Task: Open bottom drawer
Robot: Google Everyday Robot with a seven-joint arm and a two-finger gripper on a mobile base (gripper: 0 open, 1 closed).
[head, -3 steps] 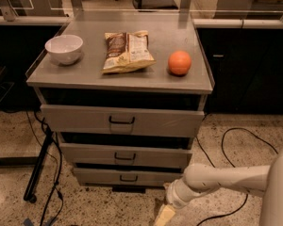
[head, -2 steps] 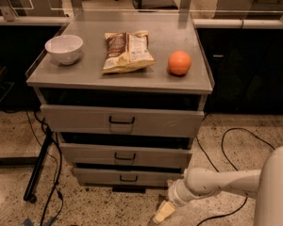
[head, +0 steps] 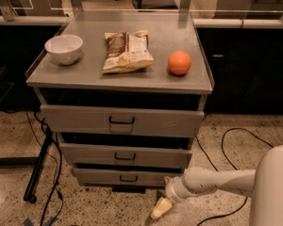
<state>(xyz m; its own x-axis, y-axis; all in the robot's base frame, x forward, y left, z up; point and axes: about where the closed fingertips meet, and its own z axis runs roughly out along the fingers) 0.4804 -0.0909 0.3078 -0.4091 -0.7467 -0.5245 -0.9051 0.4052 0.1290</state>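
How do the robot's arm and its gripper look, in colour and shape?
The arm is a smooth white tube with a ringed wrist collar. The gripper, low and below the right end of the bottom drawer, is small, tapered and cream-yellow. No markings show.

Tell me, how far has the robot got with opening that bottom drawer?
Early stage. Looks done: the arm reaches low, with the gripper near the floor, below the right end of the bottom drawer. In hand: the approach; the gripper is apart from the wire handle. Left: reach the handle, grip it and pull; the drawer looks shut.
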